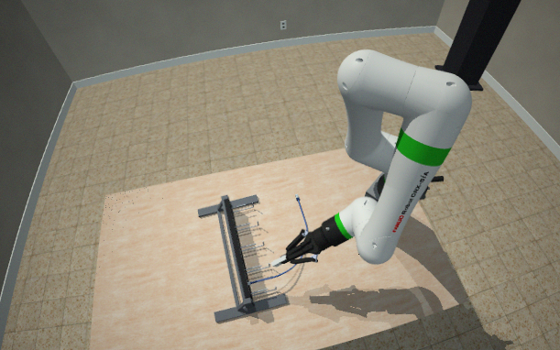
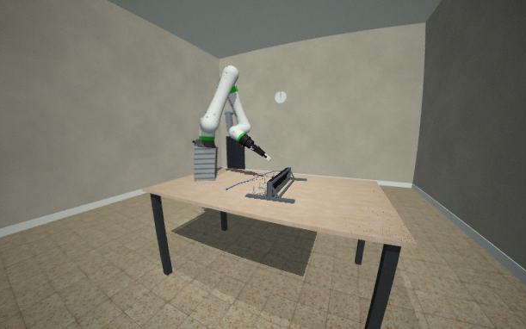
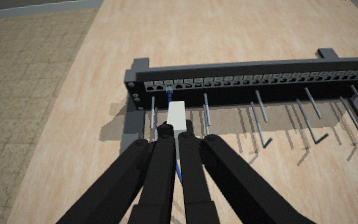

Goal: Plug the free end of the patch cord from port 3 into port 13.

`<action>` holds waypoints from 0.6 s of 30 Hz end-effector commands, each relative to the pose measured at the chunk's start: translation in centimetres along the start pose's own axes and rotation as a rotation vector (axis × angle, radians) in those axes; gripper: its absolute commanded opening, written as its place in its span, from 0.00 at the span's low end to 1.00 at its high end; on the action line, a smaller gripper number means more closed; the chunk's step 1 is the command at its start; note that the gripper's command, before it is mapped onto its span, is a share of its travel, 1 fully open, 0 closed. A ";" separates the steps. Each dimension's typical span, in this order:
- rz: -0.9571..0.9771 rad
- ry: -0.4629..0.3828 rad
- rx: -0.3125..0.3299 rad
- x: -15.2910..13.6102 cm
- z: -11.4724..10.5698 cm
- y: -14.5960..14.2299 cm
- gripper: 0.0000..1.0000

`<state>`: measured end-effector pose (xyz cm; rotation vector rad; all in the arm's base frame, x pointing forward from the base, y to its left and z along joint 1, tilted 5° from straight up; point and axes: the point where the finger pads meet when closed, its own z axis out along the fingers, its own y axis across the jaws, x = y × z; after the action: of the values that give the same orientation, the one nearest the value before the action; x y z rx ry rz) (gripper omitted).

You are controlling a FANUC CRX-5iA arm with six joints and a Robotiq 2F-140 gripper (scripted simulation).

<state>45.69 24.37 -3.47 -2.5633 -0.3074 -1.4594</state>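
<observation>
The dark patch-panel rack (image 1: 236, 252) stands on the table and also shows in the exterior view (image 2: 278, 183) and in the wrist view (image 3: 250, 82). The blue patch cord (image 1: 305, 229) is plugged in near the rack's left end (image 3: 169, 90) and loops over the table. Its free end (image 1: 297, 198) lies on the table away from the rack and also shows in the exterior view (image 2: 225, 189). My gripper (image 1: 277, 262) (image 2: 268, 158) (image 3: 177, 113) is shut, with white fingertip pads pressed together and nothing between them. It hovers above the table, pointing at the rack's left ports.
Several thin metal cable-support rods (image 3: 307, 117) stick out from the rack's front toward my gripper. White number plates (image 3: 260, 79) run above the ports. The grey robot pedestal (image 2: 205, 164) stands at the table's far corner.
</observation>
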 end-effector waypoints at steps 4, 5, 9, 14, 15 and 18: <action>-0.001 -0.002 -0.005 0.3 -2.9 -0.1 0.00; -0.001 -0.002 -0.005 0.3 -2.9 -0.1 0.00; -0.001 -0.002 -0.005 0.3 -3.0 -0.1 0.00; -0.001 -0.002 -0.005 0.3 -3.0 0.5 0.00; -0.001 -0.002 -0.005 0.3 -3.0 0.8 0.00; -0.001 -0.002 -0.005 0.3 -3.0 1.9 0.00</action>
<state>43.60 22.81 -1.82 -2.5700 -0.3065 -1.4591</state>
